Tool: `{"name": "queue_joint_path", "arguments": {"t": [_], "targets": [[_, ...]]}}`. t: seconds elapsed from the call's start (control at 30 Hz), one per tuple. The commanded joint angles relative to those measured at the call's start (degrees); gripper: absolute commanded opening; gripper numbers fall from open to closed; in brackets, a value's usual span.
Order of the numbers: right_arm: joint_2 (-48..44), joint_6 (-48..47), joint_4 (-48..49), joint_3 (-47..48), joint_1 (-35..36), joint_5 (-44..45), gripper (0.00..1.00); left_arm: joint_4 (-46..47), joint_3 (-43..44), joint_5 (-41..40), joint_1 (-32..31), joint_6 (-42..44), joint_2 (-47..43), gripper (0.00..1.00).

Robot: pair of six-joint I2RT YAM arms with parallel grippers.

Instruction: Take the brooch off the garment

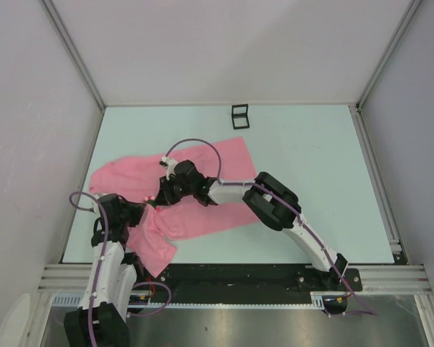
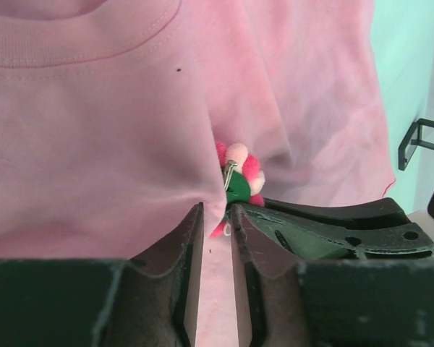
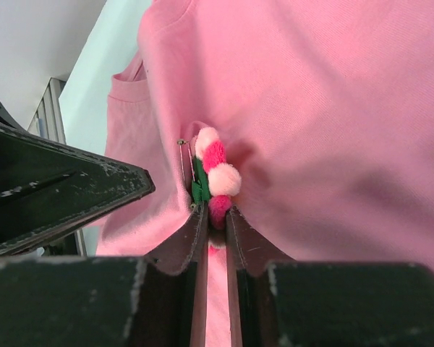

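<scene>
Pink brooch (image 3: 215, 173) on garment (image 3: 333, 108) sits between right claw (image 3: 215, 215) tips.

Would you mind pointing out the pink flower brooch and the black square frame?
Pink flower brooch (image 3: 221, 178), right wrist view, lower pale petal.
Black square frame (image 1: 233, 117), top external view, its left edge.

1. Left arm (image 1: 101, 260): rises from the near-left base, elbow bent, forearm pointing right
2. Left gripper (image 2: 217, 213): fingers almost together, tips pinching a fold of the garment (image 2: 94, 144)
3. Right arm (image 1: 304, 235): reaches leftward, elbow raised
4. Right gripper (image 3: 216, 213): fingers almost together, tips clamped on the brooch (image 3: 215, 177), close beside the left gripper
</scene>
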Motion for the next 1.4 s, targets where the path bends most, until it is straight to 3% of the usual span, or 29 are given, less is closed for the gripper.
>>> {"name": "queue_joint_path", "arguments": {"t": [0.0, 0.47, 1.37], "targets": [[-0.8, 0.6, 2.3, -0.3, -0.1, -1.0, 0.00, 3.5, -0.1, -0.6, 0.4, -0.8, 0.6, 0.24], [-0.8, 0.4, 2.7, -0.3, -0.3, -1.5, 0.00, 7.8, 0.1, -1.0, 0.4, 1.8, 4.8, 0.10], [-0.6, -0.2, 2.6, 0.1, 0.0, -2.0, 0.00, 9.5, 0.3, -1.4, 0.4, 3.1, 6.1, 0.08]]}}
